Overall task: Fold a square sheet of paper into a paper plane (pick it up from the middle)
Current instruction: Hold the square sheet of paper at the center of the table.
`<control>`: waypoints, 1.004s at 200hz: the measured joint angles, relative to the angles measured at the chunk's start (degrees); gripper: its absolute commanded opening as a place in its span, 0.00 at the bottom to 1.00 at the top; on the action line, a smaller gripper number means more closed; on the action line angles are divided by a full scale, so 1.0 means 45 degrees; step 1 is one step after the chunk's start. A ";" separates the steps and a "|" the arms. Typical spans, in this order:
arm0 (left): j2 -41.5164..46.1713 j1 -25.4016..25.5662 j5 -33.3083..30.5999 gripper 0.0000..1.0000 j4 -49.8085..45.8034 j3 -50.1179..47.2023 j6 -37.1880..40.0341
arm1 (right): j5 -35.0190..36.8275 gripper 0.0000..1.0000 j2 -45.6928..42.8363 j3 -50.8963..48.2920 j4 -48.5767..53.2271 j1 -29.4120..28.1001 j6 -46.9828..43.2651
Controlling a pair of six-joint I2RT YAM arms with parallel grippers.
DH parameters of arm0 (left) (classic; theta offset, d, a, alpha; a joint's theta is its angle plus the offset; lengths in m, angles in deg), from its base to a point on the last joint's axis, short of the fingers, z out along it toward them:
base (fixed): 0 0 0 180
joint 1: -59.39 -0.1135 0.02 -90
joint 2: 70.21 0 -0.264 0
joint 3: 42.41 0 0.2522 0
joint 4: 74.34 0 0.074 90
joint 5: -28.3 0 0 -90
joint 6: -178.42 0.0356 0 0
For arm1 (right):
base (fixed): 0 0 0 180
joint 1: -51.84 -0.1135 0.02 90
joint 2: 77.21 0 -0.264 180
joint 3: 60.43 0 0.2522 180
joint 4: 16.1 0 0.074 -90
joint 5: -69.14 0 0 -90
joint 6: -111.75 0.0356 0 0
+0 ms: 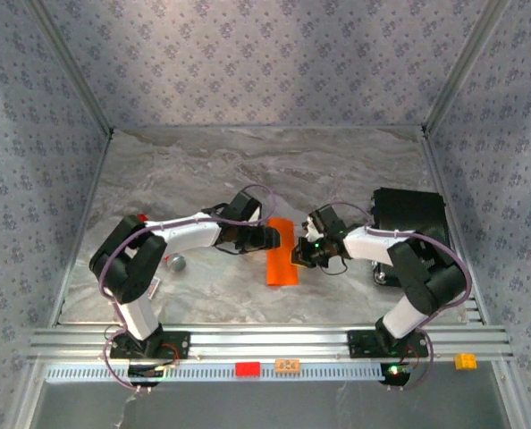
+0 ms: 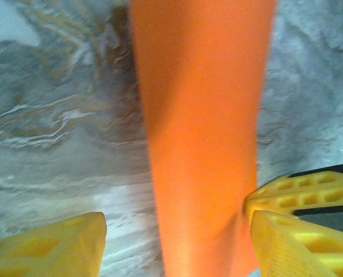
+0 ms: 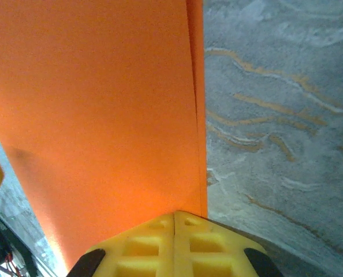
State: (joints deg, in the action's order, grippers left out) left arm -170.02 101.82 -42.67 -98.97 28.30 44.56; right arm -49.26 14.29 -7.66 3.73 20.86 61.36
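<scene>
While right end effector pinches folded orange paper, left end effector open astride it

square sheet of paper: was thin orange paper, matt and smooth, with one sharp crease.
desk: under the sheet, looked like smooth grey marble with a faint sheen.
jaws: beside the sheet, were matt yellow plastic moulded in hollow cells.
rail: nearer than the sheet, was ribbed bare metal.
walls: behind the sheet, looked matt and patterned.
</scene>
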 measured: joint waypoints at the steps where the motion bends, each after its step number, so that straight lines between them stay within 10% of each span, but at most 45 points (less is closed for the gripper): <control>1: 0.0000 0.0000 0.0015 0.65 0.0024 -0.0005 -0.0019 | 0.0000 0.03 0.0000 -0.0005 -0.0010 0.0000 0.0005; 201: -0.0529 0.0243 0.0024 0.44 0.0413 -0.0277 -0.0835 | -0.0262 0.11 -0.0068 -0.0287 -0.0636 0.0049 0.1156</control>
State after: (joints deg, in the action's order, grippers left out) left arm -172.40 102.91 -42.56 -97.11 27.05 40.80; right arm -50.45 13.99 -8.95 0.87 21.08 66.57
